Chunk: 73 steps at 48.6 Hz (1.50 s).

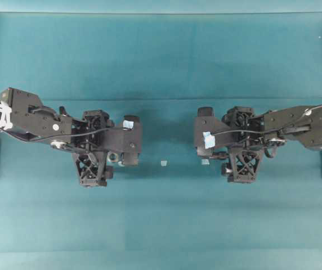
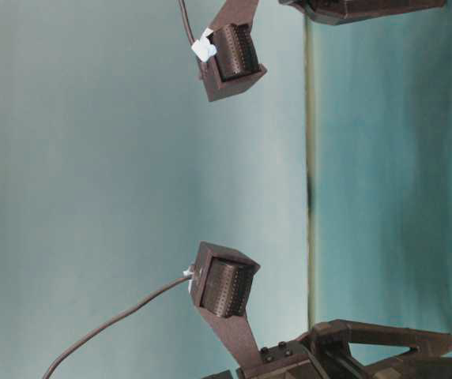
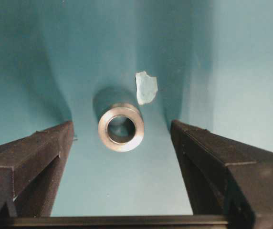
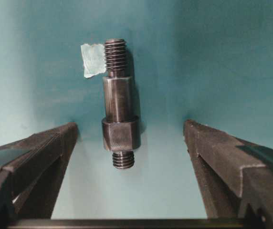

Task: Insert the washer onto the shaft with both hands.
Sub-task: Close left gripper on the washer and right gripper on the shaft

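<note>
Both sets of fingers spread wide, empty. Washer on table at 12 o'clock, centred between left gripper fingers; shaft likewise ahead of right gripper, axis 12-to-6.

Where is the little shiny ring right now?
The washer lies on the teal table, between the left gripper's open fingers in the left wrist view, beside a pale blue tape scrap.
</note>
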Each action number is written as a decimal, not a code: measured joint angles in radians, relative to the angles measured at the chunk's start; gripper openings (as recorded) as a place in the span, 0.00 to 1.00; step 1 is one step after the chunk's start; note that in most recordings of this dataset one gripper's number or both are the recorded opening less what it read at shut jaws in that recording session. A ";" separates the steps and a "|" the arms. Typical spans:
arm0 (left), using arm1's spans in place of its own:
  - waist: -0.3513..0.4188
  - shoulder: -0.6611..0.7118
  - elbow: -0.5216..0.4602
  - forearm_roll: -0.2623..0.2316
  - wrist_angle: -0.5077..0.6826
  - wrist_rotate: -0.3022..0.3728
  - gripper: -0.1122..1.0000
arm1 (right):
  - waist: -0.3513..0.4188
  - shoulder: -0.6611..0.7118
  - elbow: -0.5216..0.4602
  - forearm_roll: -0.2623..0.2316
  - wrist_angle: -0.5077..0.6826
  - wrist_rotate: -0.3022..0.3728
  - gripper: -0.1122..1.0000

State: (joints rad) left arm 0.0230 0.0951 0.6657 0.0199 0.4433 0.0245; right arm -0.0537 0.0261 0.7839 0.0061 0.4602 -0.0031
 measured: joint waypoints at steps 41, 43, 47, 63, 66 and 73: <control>0.000 0.000 0.000 0.000 -0.018 0.000 0.78 | 0.000 0.003 0.000 -0.002 0.000 0.000 0.90; 0.000 0.000 0.000 0.000 -0.017 -0.003 0.73 | 0.000 0.003 0.000 0.000 0.000 0.000 0.87; 0.000 0.000 0.002 0.000 -0.015 -0.008 0.60 | 0.000 0.003 0.002 -0.002 0.000 0.000 0.80; -0.003 0.000 0.003 0.000 -0.015 -0.008 0.42 | 0.005 0.002 0.000 0.000 0.000 0.000 0.31; -0.003 0.000 0.003 0.000 -0.015 -0.006 0.42 | 0.005 0.002 0.002 0.000 0.000 0.000 0.23; -0.005 0.000 0.003 0.000 -0.015 -0.008 0.42 | 0.003 0.003 0.000 0.000 -0.002 0.000 0.10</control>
State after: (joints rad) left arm 0.0184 0.0951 0.6688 0.0199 0.4280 0.0169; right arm -0.0506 0.0291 0.7839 0.0061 0.4587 -0.0031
